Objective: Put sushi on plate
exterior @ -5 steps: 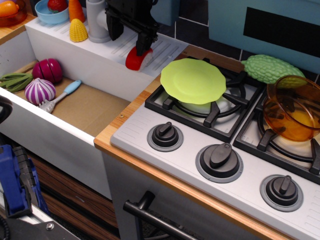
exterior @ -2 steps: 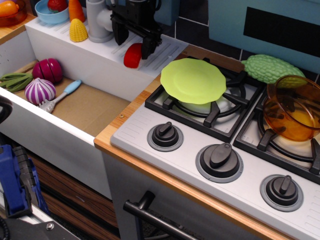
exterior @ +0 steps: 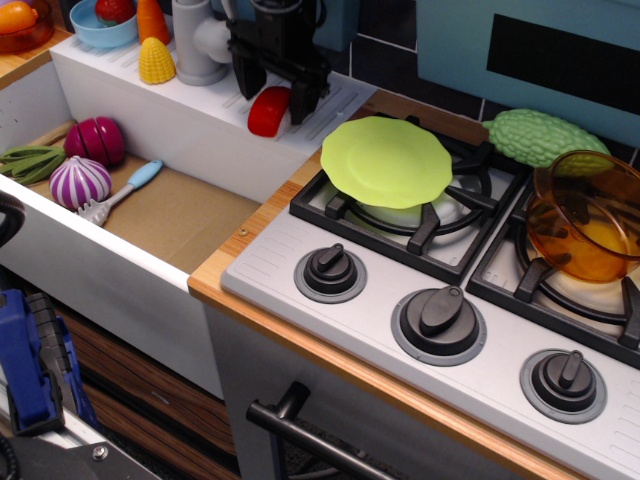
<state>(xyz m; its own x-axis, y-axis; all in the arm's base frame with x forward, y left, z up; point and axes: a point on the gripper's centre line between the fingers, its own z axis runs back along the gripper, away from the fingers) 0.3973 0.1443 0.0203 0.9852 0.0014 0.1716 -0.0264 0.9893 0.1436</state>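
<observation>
The sushi, a glossy red piece, lies on the white ribbed drainboard behind the sink; a little of its white base shows at its right side. My black gripper hangs right over it, open, with one finger on each side of the sushi and the fingertips down near the drainboard. The lime-green plate with the wavy rim rests on the left burner of the stove, to the right of the sushi and gripper, with nothing on it.
A transparent orange bowl sits on the right burner, with a bumpy green vegetable toy behind it. A corn toy, a carrot, a grey faucet and a blue bowl stand at the back left. Purple onions and a spatula lie in the sink.
My gripper has come down and shifted slightly right, so its fingers now straddle the sushi. The sushi's white base is now mostly hidden behind my right finger.
</observation>
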